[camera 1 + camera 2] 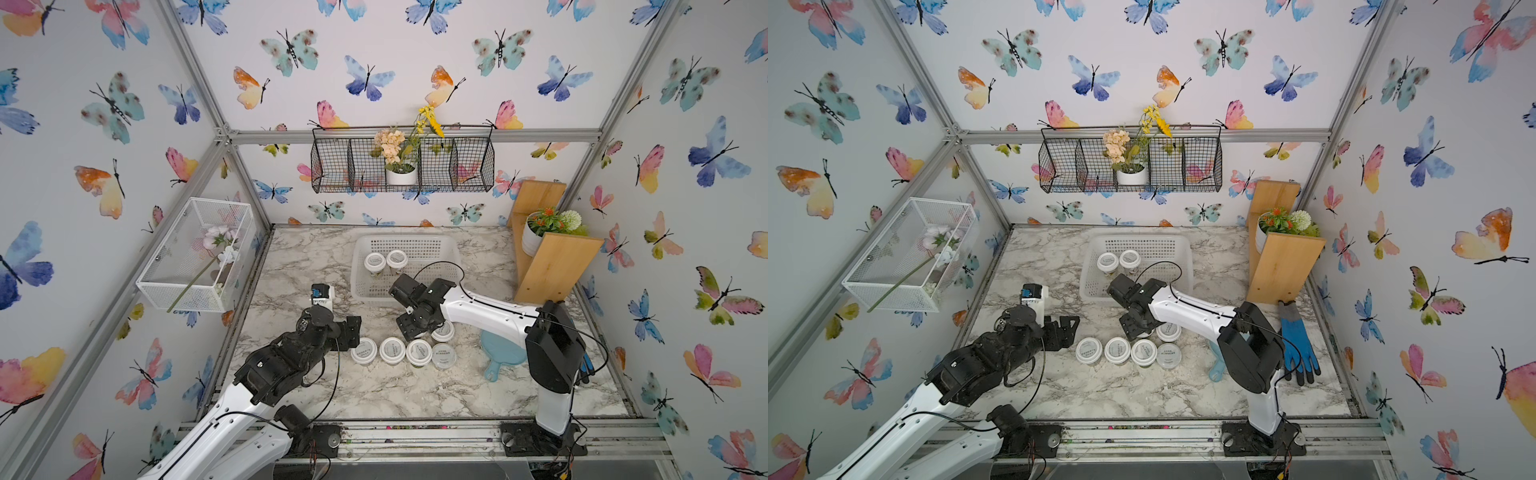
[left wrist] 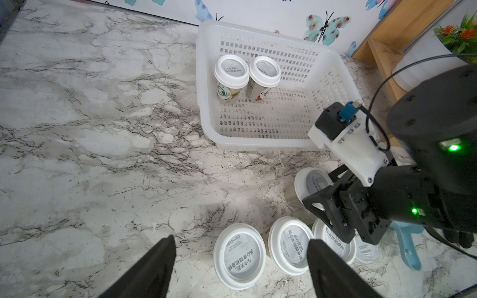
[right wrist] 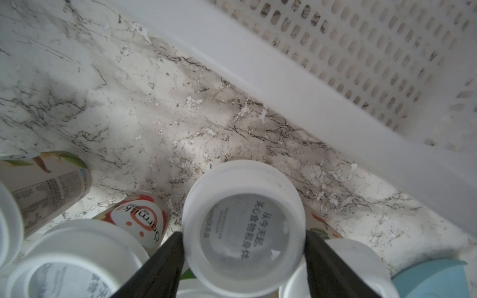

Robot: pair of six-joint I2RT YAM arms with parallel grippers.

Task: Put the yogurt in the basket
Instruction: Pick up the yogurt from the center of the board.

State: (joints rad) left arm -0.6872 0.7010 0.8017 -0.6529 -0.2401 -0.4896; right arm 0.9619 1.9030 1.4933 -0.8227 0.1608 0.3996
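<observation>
The right gripper [image 3: 244, 233] sits over one small round yogurt jar [image 3: 241, 206] with a white-rimmed lid and grey printed disc. This jar is in the back row of the cluster, toward the front edge of the grey-veined marble bench [image 1: 299, 257]. The black fingers [image 3: 165, 258] lie against opposite sides of the lid, but we cannot tell whether they are squeezing yet.

We would first make sure the grip is firm and centred, since a lid edge can slip. Other jars stand just beside this one, including the front row of four [image 1: 392, 350], so we would lift straight up until the base is above their lids. Then we would carry it toward the far edge of the bench and over the near rim of the low white perforated plastic basket [image 1: 419, 249]. It should travel high enough that the base clears the rim.

Two jars [image 1: 375, 262] already stand upright in the basket's far left corner. We would lower ours next to them and let go only once it rests on the floor.

The left gripper [image 2: 241, 241] hangs spread and empty over the front row, and it is best kept clear of the lift.
</observation>
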